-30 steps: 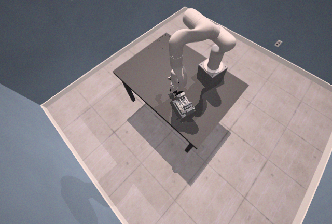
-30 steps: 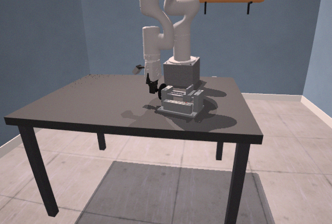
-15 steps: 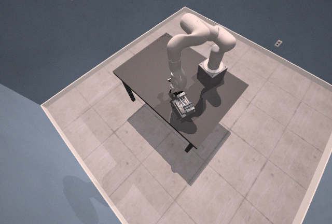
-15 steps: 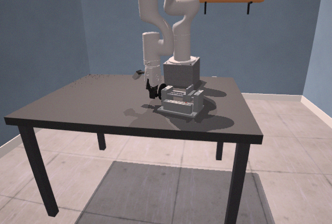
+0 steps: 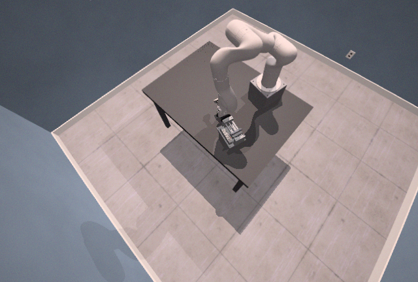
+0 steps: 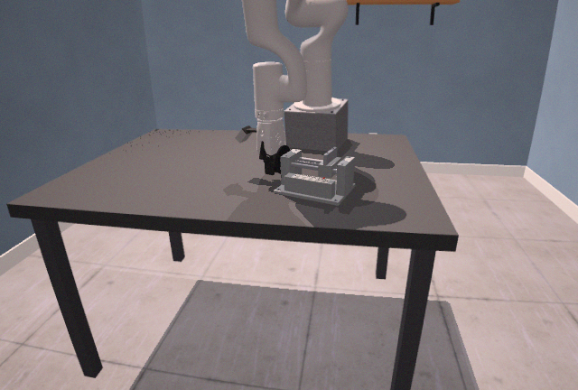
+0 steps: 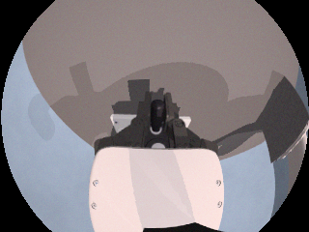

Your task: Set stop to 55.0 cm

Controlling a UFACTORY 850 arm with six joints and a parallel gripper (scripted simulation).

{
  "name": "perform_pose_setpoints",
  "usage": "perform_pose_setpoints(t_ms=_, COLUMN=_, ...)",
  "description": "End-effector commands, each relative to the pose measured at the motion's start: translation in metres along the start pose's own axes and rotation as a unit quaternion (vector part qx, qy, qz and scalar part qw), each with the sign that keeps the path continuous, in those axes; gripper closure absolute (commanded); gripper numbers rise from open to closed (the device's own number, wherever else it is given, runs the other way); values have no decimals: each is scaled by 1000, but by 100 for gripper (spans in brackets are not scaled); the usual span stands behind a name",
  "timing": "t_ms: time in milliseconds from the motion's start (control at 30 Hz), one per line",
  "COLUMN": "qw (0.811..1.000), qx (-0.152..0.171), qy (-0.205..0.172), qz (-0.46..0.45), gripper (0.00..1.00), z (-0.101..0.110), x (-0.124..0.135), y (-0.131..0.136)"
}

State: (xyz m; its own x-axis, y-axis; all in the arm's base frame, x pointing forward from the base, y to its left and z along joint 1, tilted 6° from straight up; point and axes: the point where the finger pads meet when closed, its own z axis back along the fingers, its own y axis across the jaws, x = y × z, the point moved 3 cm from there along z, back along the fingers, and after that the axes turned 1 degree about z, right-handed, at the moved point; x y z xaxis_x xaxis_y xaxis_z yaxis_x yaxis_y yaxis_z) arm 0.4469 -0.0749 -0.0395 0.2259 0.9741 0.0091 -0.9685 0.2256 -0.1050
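The grey stop fixture (image 5: 230, 144) (image 6: 309, 186) stands on the table. Its sliding stop (image 6: 328, 170) sits on the rods, nearer the end block away from the handwheel. A small red mark shows on the scale (image 6: 305, 177) below it; the numbers are too small to read. The black handwheel (image 6: 283, 151) is at the fixture's left end in the exterior view, partly hidden by the gripper. My gripper (image 6: 272, 170) (image 7: 157, 101) points down beside the wheel, shut on its black handle (image 7: 157, 115), which shows between the fingers in the wrist view.
The dark table (image 5: 182, 86) (image 6: 153, 185) carries the arm's grey base block (image 5: 264, 98) (image 6: 316, 129) behind the fixture. The fixture's end block (image 6: 346, 175) rises at its right side in the exterior view. An orange shelf (image 6: 401, 1) hangs on the far wall.
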Motion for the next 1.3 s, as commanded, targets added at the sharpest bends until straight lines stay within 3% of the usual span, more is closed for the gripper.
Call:
perform_pose_setpoints(t_ms=0, qw=1000, qx=-3, qy=0, qz=0, gripper=94, z=0, x=0, y=7)
perform_pose_setpoints(t_ms=700, qw=1000, qx=-3, qy=0, qz=0, gripper=94, z=16, x=1, y=31)
perform_pose_setpoints(t_ms=1267, qw=1000, qx=-3, qy=0, qz=0, gripper=94, z=34, x=1, y=35)
